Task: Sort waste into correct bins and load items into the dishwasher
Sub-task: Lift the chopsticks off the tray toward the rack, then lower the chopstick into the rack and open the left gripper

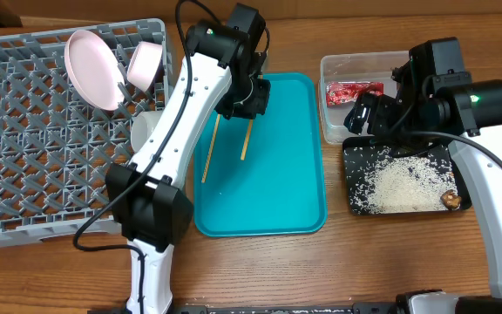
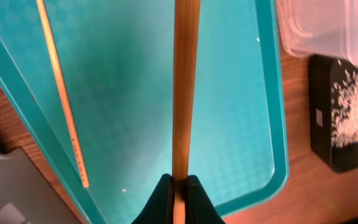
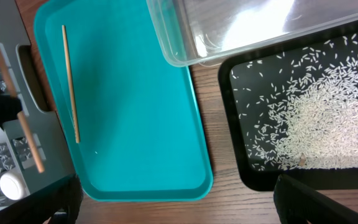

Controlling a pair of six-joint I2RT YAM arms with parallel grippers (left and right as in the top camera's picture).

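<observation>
Chopstick (image 2: 186, 87) in L gripper (image 2: 179, 184), over tray (image 2: 241, 93)

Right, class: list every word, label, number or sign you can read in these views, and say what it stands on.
Nothing here is legible.
White print on the wrapper in the tub: too small to read.
Grey label on the black tray: too blurred to read.
</observation>
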